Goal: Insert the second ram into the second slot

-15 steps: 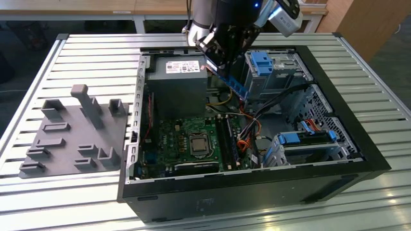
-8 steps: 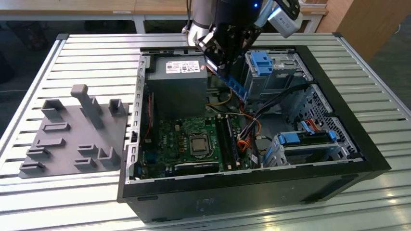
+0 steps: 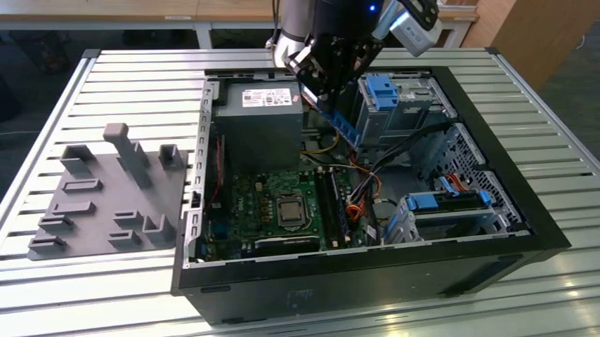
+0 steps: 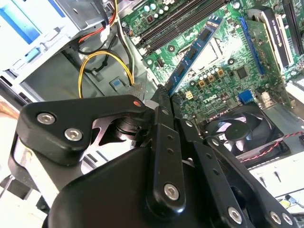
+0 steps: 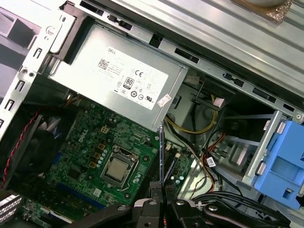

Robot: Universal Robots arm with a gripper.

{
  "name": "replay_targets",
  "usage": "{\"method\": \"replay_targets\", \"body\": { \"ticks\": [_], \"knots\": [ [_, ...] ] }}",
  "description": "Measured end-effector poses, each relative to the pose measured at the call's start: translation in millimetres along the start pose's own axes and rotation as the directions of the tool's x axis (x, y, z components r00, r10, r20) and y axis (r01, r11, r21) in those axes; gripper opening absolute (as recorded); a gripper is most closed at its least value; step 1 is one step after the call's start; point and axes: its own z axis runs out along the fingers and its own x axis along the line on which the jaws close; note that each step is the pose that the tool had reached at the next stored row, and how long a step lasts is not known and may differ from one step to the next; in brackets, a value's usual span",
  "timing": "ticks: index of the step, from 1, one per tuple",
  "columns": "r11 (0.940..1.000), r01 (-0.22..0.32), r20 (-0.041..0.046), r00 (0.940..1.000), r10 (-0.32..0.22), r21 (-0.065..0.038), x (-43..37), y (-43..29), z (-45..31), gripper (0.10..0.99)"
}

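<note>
gripper [image 4: 167, 95] is clamped on one end of the second ram [image 4: 195, 51], its fingers pressed flat against the stick. in the second wrist view the black linkage fills the near part of the picture and hides the gripped end. the blue stick juts from the fingertips at a slant and hangs in the air, touching nothing. in the first wrist view it is edge-on, a thin dark line, so its label cannot be made out.

below it lies the green motherboard [image 4: 223, 90]. the long black memory slots [image 4: 183, 21] run along the board's edge nearest the drive cage. one slot may already carry a stick, but that is hard to tell. a fan [image 4: 237, 130] near the board's edge is partly covered by the linkage.

in the exterior view the stick hangs between the power supply [image 3: 258, 112] and the blue drive bracket [image 3: 380, 91], toward the far wall of the case [image 3: 375, 281] and well above the slots. the arm is cut off at the picture's upper edge. the case lies open on the slatted table [image 3: 131, 77]. a grey fixture plate [image 3: 103, 203] lies beside it toward the table's edge, on the exterior view's left.
</note>
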Motion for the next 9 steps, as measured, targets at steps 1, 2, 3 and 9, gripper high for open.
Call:
{"method": "replay_targets", "body": {
  "ticks": [1, 2, 3, 9],
  "knots": [
    [1.0000, -0.005, 0.0002, 1.0000, 0.005, 0.000, 0.0, 0.0, 0.0, 0.133],
    [0.9999, -0.010, 0.0004, 0.9999, 0.010, 0.000, 0.0, 0.0, 0.0, 0.133],
    [0.9999, -0.015, 0.0006, 0.9999, 0.015, 0.000, 0.0, 0.0, 0.0, 0.133],
    [0.9989, -0.047, 0.0017, 0.9989, 0.047, 0.001, 0.0, 0.0, 0.0, 0.133]
  ]
}}
